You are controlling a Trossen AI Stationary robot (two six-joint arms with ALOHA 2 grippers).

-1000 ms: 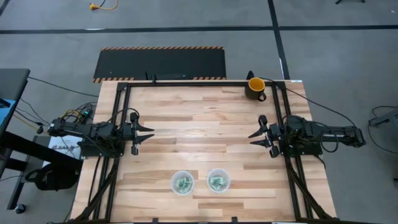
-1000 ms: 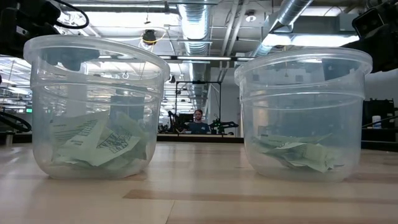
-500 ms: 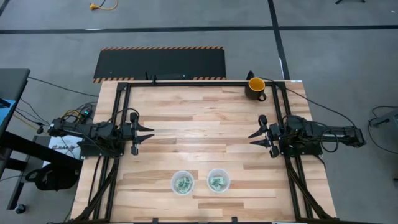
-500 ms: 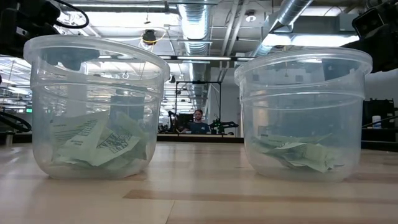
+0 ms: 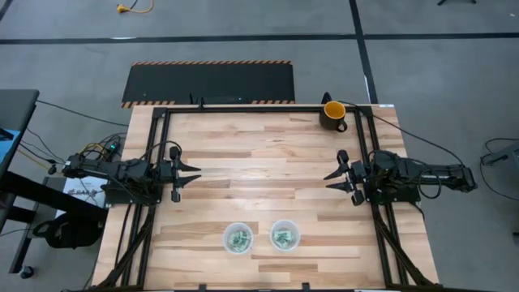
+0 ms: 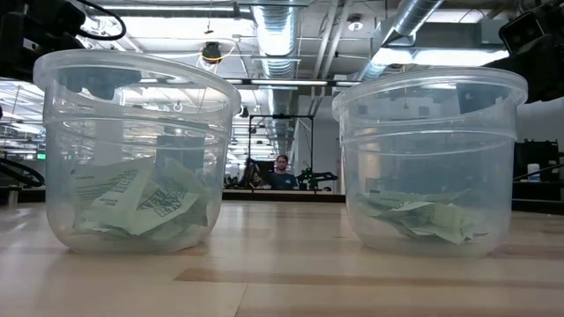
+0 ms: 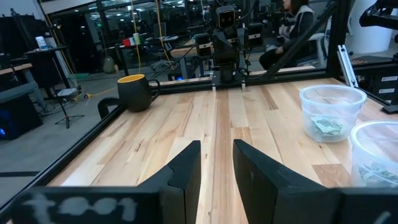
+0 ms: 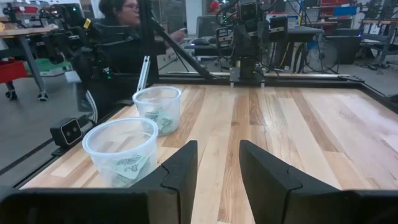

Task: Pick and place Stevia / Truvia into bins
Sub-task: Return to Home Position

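- Packets (image 6: 141,207) lie heaped inside both cups (image 5: 225,235) at the bench's (image 5: 259,162) near edge; the low view shows heaps through the walls, the high view mere green specks.
- Left end effector (image 5: 198,174) and right end effector (image 5: 327,182) hover at opposite sides, fingers parted, empty: probably parked, sorting done.
- Mug (image 5: 333,113) stands at the far corner.

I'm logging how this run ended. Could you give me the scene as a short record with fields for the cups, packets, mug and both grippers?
left cup: upright, near the table's front edge
right cup: upright, beside the left cup, not touching it
packets: light green, inside both cups; none seen loose on the table
mug: far right corner of the table
left gripper: open, empty, at the table's left side, away from the cups
right gripper: open, empty, at the table's right side
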